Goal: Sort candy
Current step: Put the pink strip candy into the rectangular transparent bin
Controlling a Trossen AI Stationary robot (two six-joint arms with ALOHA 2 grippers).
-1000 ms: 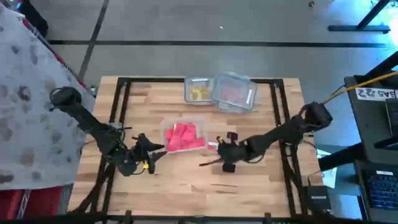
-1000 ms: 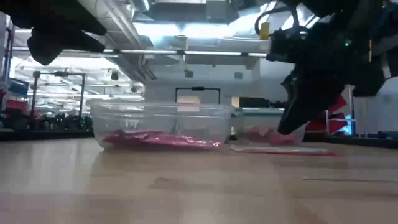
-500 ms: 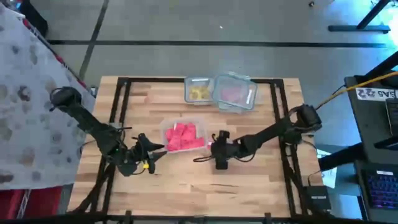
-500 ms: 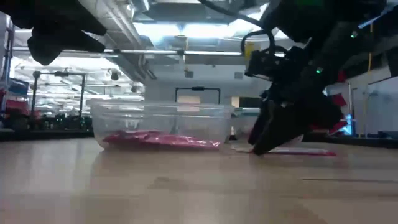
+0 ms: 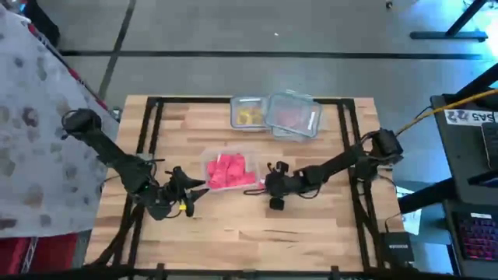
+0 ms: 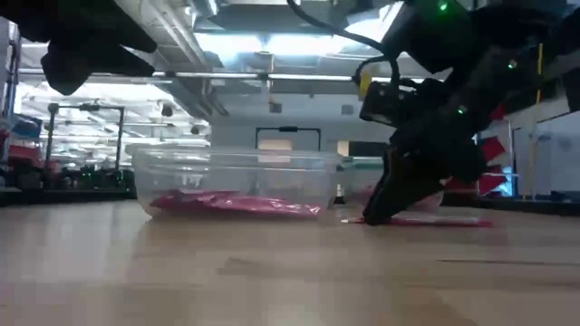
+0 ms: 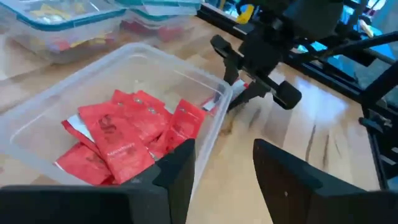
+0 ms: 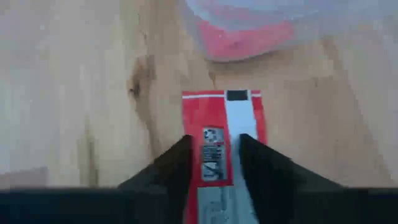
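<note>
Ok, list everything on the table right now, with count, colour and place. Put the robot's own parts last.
Clear tub: one, mid-table, holding red packets.
Red packets in tub: a pile, exact count unclear.
Loose red packet: one, red with a white stripe, flat on the wood beside the tub, between the right tool's fingers.
Yellow-candy tub: one, clear, far edge of the table.
Red-candy tub: one, clear with teal rim, beside the yellow-candy tub.
Table: one, light wood.
Left tool: dark, near the clear tub's left side, fingers apart, empty.
Right tool: dark, down at the table by the tub's right side, fingers straddling the loose packet.
</note>
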